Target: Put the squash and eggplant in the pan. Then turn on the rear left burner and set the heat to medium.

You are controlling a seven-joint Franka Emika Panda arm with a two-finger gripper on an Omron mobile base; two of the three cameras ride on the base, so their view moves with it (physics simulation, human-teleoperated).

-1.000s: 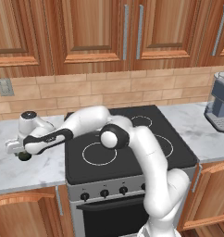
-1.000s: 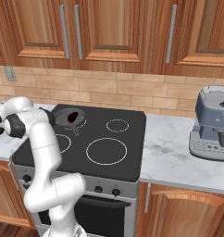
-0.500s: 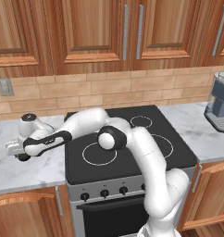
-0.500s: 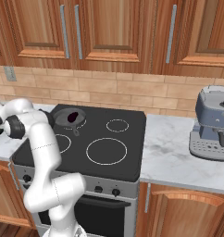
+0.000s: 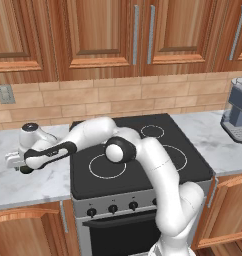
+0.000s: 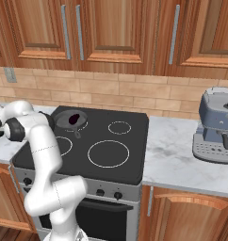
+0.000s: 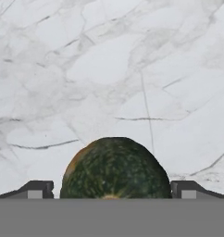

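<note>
The squash [image 7: 115,167], a round dark green ball, lies on the marble counter right between my fingertips [image 7: 36,190] in the hand view. My gripper [image 5: 17,163] hangs low over the left counter, open, with its jaws either side of the squash [image 5: 27,170] and a gap only on the left in the hand view. The pan [image 6: 69,120] sits on the cooktop's rear left burner [image 6: 84,125], its thin handle pointing toward the front. The dark eggplant [image 6: 74,117] lies inside it. In the left base view my arm hides the pan.
The black cooktop [image 5: 143,170] has white burner rings and a row of knobs [image 5: 113,209] along the stove front. A grey coffee machine [image 6: 217,127] stands on the right counter. Wooden cabinets hang above a brick backsplash, and a wall outlet [image 5: 5,93] is at far left.
My gripper has come down and slightly left over the left counter, closing in on the squash. Its jaws have stayed open. Pan and eggplant have not moved.
</note>
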